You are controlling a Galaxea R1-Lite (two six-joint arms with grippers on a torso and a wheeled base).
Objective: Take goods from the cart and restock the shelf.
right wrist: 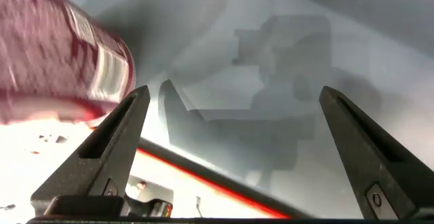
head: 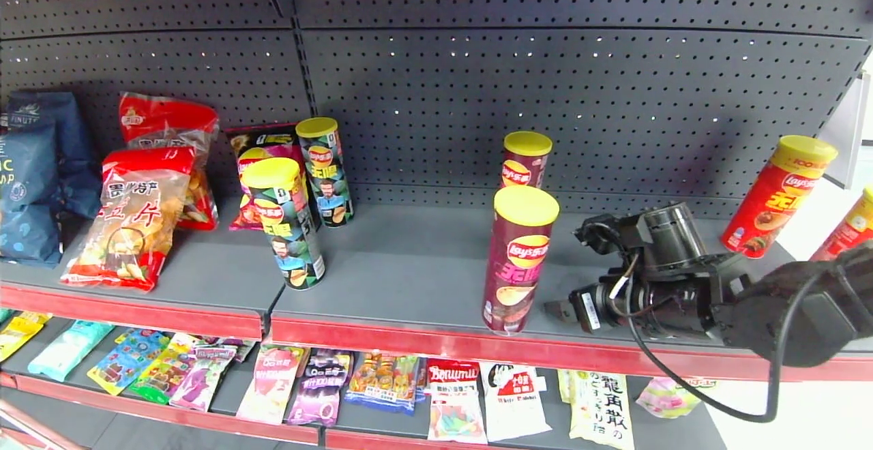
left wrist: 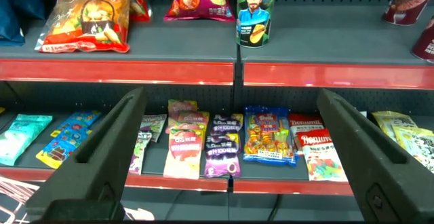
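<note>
A maroon chip can (head: 518, 259) with a yellow lid stands upright near the front edge of the grey shelf (head: 409, 259). My right gripper (head: 560, 310) lies low over the shelf just to the right of that can, open, with nothing between its fingers. In the right wrist view the maroon can (right wrist: 54, 61) sits outside one finger (right wrist: 102, 156) of the right gripper (right wrist: 230, 142), not in the gap. My left gripper (left wrist: 230, 149) is open and holds nothing, back from the shelf front and facing the lower shelf.
A second maroon can (head: 525, 158) stands at the back. Two red cans (head: 777, 194) lean at the right end. Two dark green cans (head: 283, 221) and snack bags (head: 133, 221) fill the left. Candy packets (head: 382, 382) line the lower shelf.
</note>
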